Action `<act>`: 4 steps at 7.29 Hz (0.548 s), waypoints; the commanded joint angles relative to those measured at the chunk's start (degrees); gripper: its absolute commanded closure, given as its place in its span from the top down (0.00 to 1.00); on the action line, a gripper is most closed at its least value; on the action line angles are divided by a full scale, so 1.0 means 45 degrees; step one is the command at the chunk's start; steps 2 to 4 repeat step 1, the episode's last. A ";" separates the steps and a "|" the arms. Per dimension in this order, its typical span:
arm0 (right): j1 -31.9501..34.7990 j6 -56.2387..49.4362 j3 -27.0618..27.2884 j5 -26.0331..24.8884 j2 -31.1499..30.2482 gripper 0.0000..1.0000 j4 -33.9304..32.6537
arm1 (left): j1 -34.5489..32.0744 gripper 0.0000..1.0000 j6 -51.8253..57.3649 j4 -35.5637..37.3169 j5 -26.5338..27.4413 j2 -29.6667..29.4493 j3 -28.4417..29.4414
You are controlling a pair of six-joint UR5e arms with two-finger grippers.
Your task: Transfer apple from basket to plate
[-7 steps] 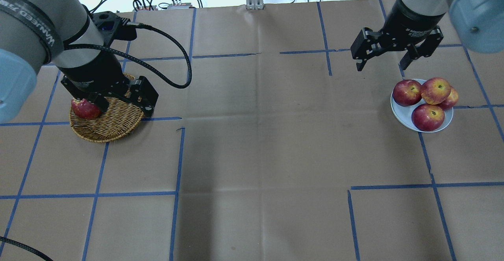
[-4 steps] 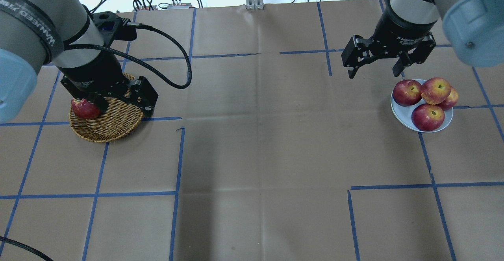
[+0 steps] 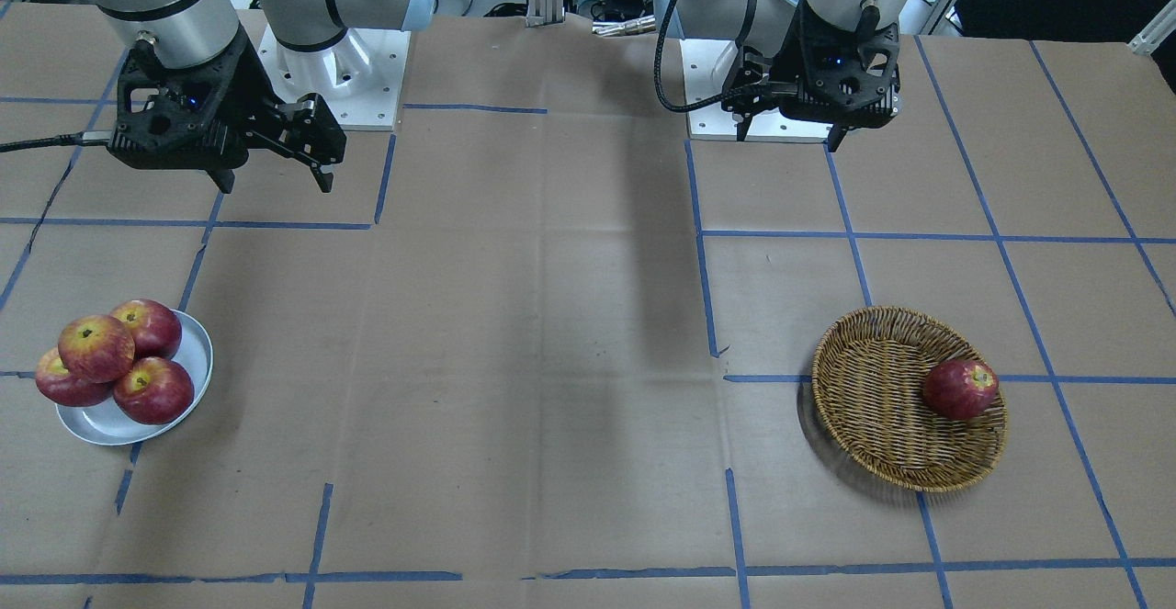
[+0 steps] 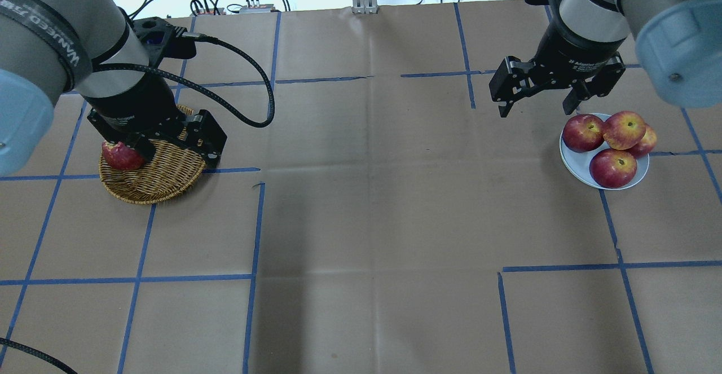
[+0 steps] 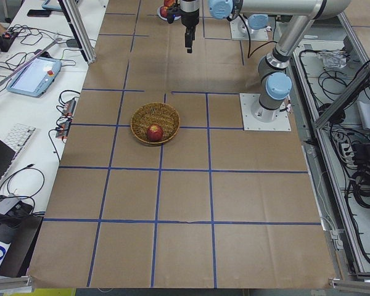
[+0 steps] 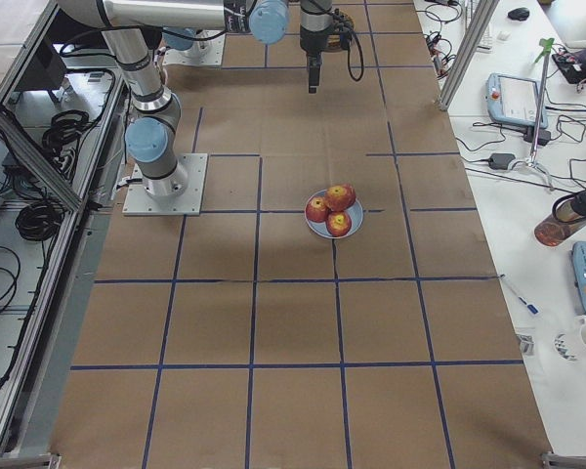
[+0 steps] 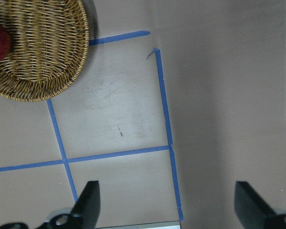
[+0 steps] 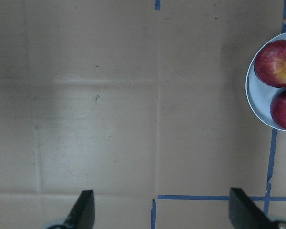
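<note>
Both released and empty: our left gripper (image 3: 788, 136) hangs high near the left-end basket (image 3: 873, 407), we judge ready for the apple (image 3: 960, 389); right gripper (image 4: 534, 109) holds clear of the right-end plate (image 3: 195, 352).

apple (image 4: 119, 158): overhead, its 2 o'clock side sits under the left pincer (image 4: 177, 154); left wrist view crops it at 9 o'clock.
basket (image 4: 163, 185): overhead, 12 o'clock rim hidden.
plate (image 8: 256, 102): right wrist view crops it at 3 o'clock.

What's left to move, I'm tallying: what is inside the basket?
One red apple lies inside the basket, close to its rim. The rest of the weave shows bare. The patch of weave directly under the apple is covered.
</note>
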 commanded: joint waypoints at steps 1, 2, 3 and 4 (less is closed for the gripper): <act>0.0010 0.0000 -0.0016 -0.0007 -0.0007 1.00 -0.0002 | -0.0038 0.99 -0.0022 -0.0003 -0.0016 -0.0020 -0.0020; 0.0010 0.0000 -0.0016 -0.0007 -0.0007 1.00 -0.0002 | -0.0038 0.99 -0.0022 -0.0003 -0.0016 -0.0020 -0.0020; 0.0010 0.0000 -0.0016 -0.0007 -0.0007 1.00 -0.0002 | -0.0038 0.99 -0.0022 -0.0003 -0.0016 -0.0020 -0.0020; 0.0010 0.0000 -0.0016 -0.0007 -0.0007 1.00 -0.0002 | -0.0038 0.99 -0.0022 -0.0003 -0.0016 -0.0020 -0.0020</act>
